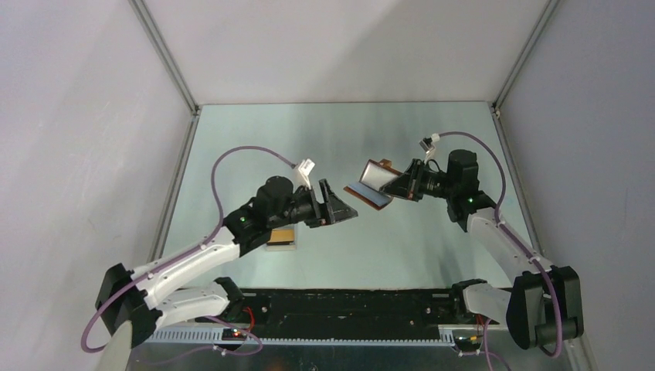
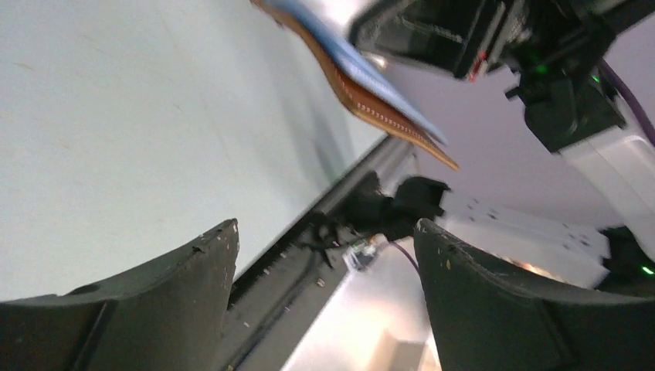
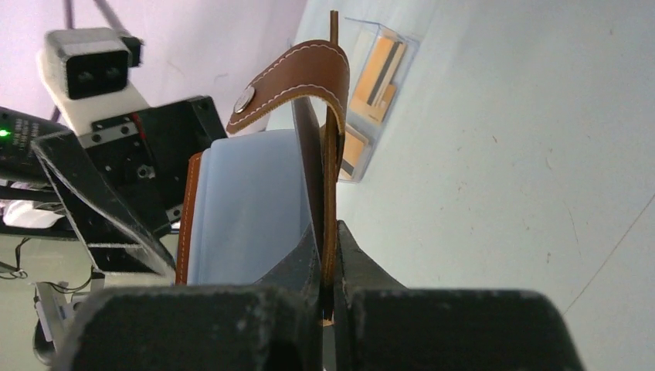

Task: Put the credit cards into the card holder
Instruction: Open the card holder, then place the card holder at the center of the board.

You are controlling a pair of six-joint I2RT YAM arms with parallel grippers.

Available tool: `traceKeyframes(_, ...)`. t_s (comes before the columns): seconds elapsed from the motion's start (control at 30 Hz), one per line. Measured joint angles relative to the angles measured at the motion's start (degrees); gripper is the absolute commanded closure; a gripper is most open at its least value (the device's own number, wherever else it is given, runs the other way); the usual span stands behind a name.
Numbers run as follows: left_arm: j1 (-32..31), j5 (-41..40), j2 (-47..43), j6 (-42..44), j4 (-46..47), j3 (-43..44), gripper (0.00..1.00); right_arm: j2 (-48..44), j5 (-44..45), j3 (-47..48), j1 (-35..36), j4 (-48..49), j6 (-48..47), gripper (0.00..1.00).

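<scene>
right end effector [image 3: 328, 241]: clamped on card holder [image 3: 249, 207] cover, raised so pockets face left | left end effector [image 1: 344, 207]: wide, empty | credit cards [image 3: 380, 66]: left, in clear box [image 3: 408, 48]

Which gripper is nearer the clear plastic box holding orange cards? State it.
Left. The left gripper hangs open close beside the clear plastic box in the top view; the right gripper, shut on the brown leather wallet, is farther off.
</scene>
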Motion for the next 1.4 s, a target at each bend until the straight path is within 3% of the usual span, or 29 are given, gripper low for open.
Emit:
traceKeyframes(0.17, 0.3, -8.3, -2.8, 4.7, -4.0, 0.1, 0.21, 0.8, 2.7, 0.0, 1.8, -3.9, -4.3, 1.00)
traceKeyframes(0.23, 0.3, -10.1, -2.1, 6.5, -4.7, 1.0, 0.32, 1.6, 4.1, 0.0, 2.8, -5.9, -7.0, 1.00)
traceKeyframes(0.4, 0.3, -11.5, 4.0, 9.8, -5.6, 6.3, 0.71, 2.8, 9.0, 0.0, 5.8, -9.4, -12.8, 1.00)
traceKeyframes(0.57, 0.4, -11.8, 13.0, 11.9, -5.0, 11.3, 0.98, 6.4, 10.5, 0.1, 6.8, -9.3, -15.7, 1.00)
traceKeyframes(0.87, -0.2, -10.1, 30.9, 12.8, -3.1, 14.2, 1.00, 19.6, 8.4, 0.3, 5.2, -4.0, -10.0, 1.00)
traceKeyframes(1.17, -1.8, -11.4, 41.9, 12.3, -1.2, 15.5, 1.00, 26.9, 10.5, 0.6, 5.0, -0.8, -1.0, 0.99)
traceKeyframes(1.2, -2.2, -11.7, 42.8, 12.3, -1.1, 16.0, 1.00, 27.2, 11.1, 0.6, 5.0, -1.0, -0.5, 0.96)
traceKeyframes(1.3, -3.1, -13.3, 44.8, 11.9, -1.2, 17.3, 1.00, 27.7, 12.7, 0.6, 4.9, -1.8, 0.8, 0.60)
traceKeyframes(1.4, -3.6, -13.9, 47.1, 10.8, -1.8, 19.4, 1.00, 28.5, 14.2, 1.4, 4.4, -4.2, 0.7, 0.36)
